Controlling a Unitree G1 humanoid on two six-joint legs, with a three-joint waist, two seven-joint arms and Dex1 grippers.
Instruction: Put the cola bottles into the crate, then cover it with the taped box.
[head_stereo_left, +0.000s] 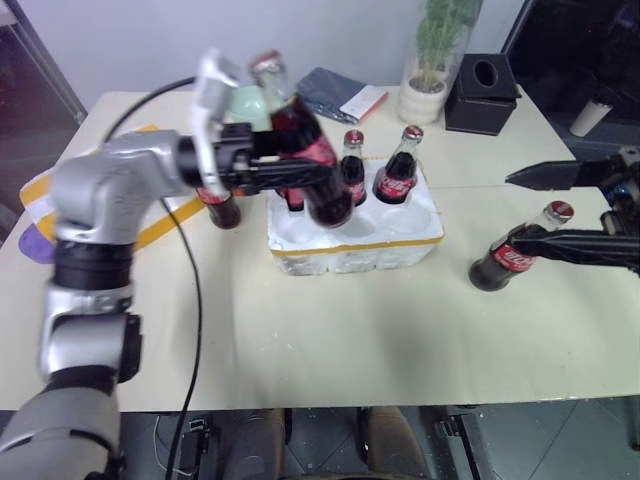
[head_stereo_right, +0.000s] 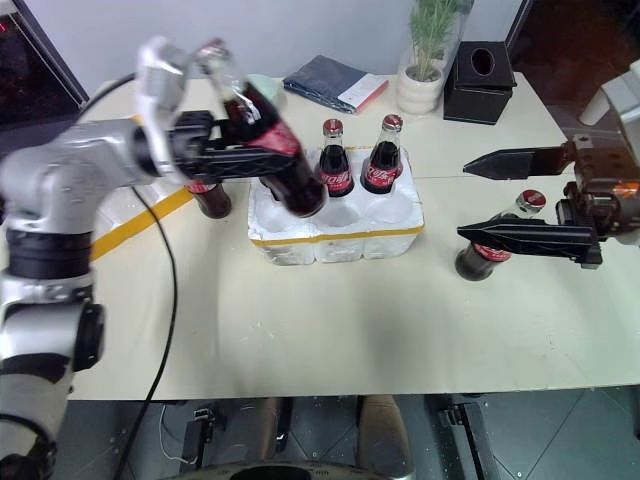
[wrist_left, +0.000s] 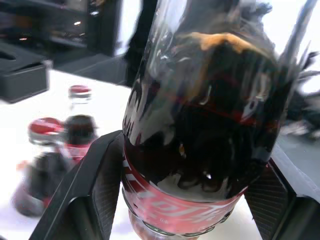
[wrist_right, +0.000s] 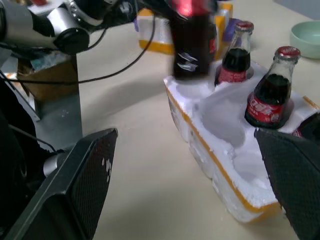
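Currently a cola bottle is carried tilted in the left claw, cap leaning away and base hanging over the front-left part of the crate, whose yellow-banded rim sits near the middle of the table. In the left wrist view the two black fingers are seen pressed against the bottle's sides at the red label, so the claw is clamped on it, partly closed to the bottle's width. For the step to go well, the bottle should be brought upright before it is lowered, its base centred over an empty well, and the release held until the base is seated; the neighbouring bottles should be kept clear of the swinging base. Two bottles are standing upright in the rear wells; a third may be seated behind the carried one, though that spot is blocked and blurred. Another bottle stands on the table just left of the crate. The right claw is held with its fingers wide apart, one above and one in front of a bottle that stands on the table to the right of the crate; nothing is gripped by it, and contact cannot be confirmed. The taped box lies at the table's left side, behind the left arm.
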